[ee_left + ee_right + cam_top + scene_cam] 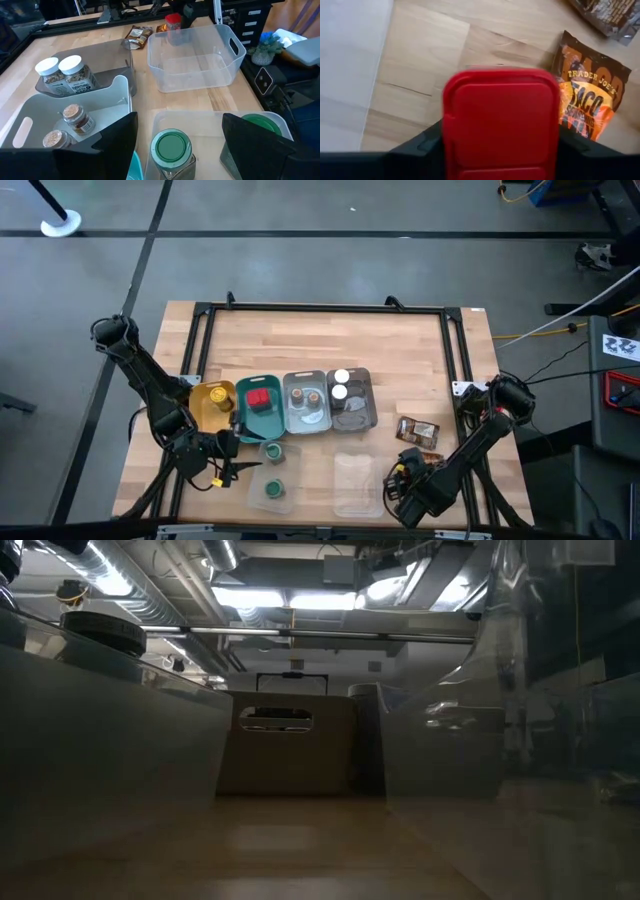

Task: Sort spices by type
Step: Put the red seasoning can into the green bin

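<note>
In the left wrist view my left gripper (172,150) is open, with one finger on each side of a green-capped jar (171,150) and not touching it. That jar stands in a clear tray (270,480) beside a second green-capped jar (262,125). My right gripper (500,145) is closing on a red box (500,120) near the table's near right edge (402,472). Another red box (258,398) sits in the teal tray. Brown-capped jars (75,117) and white-capped jars (62,70) stand in the grey trays. An orange-brown pouch (590,100) and a brown pouch (610,15) lie flat on the table. My right gripper has the red box between its two fingers, one on each side below the red lid (500,100). It comes at the box almost straight from above. The lid hides the box's body and any contact. Whether the box's bottom rests on the table, I cannot tell.
The yellow (212,402), teal (240,415) and two grey trays (318,418) stand in a row across the table's middle. A clear tub (358,480) with nothing in it sits on the near side, between the two grippers. Bare wood lies beyond the row of trays.
</note>
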Robot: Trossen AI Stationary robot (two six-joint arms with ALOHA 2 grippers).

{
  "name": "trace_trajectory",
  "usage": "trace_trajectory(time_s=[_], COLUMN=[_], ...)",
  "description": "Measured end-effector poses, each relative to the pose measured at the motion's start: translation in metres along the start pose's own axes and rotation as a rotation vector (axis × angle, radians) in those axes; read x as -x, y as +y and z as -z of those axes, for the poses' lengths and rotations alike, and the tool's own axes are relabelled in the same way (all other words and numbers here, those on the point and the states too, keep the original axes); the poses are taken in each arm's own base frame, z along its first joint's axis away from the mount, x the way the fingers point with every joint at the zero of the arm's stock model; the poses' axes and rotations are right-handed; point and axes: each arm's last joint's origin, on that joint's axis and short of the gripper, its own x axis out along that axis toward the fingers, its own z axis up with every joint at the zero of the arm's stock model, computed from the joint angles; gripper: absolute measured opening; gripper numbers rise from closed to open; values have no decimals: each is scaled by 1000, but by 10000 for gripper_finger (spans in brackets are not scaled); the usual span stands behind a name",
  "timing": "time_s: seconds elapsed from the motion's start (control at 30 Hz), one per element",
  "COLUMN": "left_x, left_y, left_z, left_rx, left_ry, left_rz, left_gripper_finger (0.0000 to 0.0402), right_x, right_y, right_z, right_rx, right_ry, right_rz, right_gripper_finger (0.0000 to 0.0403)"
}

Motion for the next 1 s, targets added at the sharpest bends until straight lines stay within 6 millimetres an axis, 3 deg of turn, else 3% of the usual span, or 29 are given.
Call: trace_trajectory(time_s=[0.1,0.27,0.4,0.73,1.0], left_x=[3,17,29,43,43], left_y=[3,13,23,39,41], left_z=[-3,-13,-21,-20,-15], left_rx=[13,33,58,87,88], left_ry=[-13,-62,-108,-86,-52], left_rz=[5,24,40,36,3], left_gripper_finger=[274,274,274,274,274], right_x=[0,2,14,76,130], right_y=[0,3,12,35,59], right_z=[0,-4,-13,-57,-98], right_rx=[25,45,95,255,390], right_ry=[-7,-60,-73,-103,-204], right_rz=[-8,-39,-50,-9,-198], right_gripper_finger=[208,208,208,208,208])
